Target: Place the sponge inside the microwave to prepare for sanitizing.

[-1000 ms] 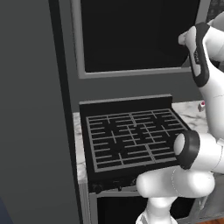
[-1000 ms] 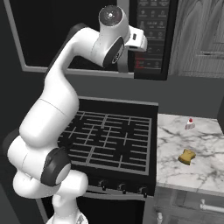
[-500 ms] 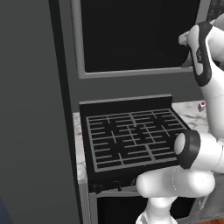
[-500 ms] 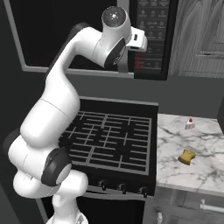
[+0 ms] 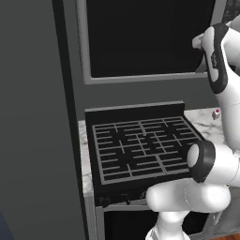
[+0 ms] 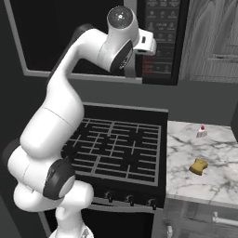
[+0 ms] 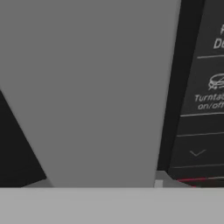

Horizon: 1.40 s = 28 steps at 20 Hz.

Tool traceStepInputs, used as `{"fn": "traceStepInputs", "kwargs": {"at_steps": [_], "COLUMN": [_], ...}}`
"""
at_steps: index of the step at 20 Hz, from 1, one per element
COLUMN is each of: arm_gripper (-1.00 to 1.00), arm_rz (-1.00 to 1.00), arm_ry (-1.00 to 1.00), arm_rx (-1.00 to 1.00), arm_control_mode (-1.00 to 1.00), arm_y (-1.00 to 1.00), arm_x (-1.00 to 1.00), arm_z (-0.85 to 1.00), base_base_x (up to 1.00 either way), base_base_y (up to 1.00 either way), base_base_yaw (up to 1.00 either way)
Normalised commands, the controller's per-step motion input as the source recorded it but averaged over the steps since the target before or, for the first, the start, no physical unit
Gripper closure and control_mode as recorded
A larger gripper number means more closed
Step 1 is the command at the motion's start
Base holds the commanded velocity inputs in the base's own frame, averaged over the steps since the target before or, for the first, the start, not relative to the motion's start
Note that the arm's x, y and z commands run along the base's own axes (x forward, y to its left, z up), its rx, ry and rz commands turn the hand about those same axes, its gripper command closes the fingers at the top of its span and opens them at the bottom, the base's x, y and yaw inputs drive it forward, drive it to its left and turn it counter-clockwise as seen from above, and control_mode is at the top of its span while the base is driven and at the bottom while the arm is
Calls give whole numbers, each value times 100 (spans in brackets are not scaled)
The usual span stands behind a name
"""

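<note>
Evidently the arm is reaching high toward the microwave point(image 6: 93, 42) at the top of the right base frame, its hand sitting close against the grey door edge beside the black button panel point(image 6: 160, 32), probably because the door is shut and must open first. Whether the fingers are spread or holding anything, I cannot tell. Meanwhile the sponge point(image 6: 199, 166) is lying at the lower right on the marble counter point(image 6: 186, 183), near a small red-capped bottle point(image 6: 201, 132).

Microwave point(image 6: 93, 37) sits above the stove point(image 6: 118, 151). Counter point(image 6: 204, 186) lies right of the stove, with the sponge point(image 6: 199, 166) on it and the bottle point(image 6: 201, 131) behind, nearer the wall.
</note>
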Motion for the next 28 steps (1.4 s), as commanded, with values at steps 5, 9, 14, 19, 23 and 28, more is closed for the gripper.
{"fn": "traceStepInputs", "kwargs": {"at_steps": [5, 9, 14, 19, 23, 28], "arm_gripper": [100, 100, 100, 100, 100, 100], "arm_rz": [-5, -4, -3, -9, -35, -53], "arm_ry": [0, -1, -5, -4, 3, 12], "arm_rx": [-5, -6, -8, -13, -23, -26], "arm_control_mode": [-100, -100, -100, -100, -100, -100], "arm_y": [19, 8, 9, 37, 44, 42], "arm_x": [-70, -98, -100, -100, -75, -20], "arm_z": [1, 0, 0, 0, -9, -13], "base_base_x": [0, 0, 0, 0, 0, 0], "base_base_y": [0, 0, 0, 0, 0, 0], "base_base_yaw": [0, 0, 0, 0, 0, 0]}}
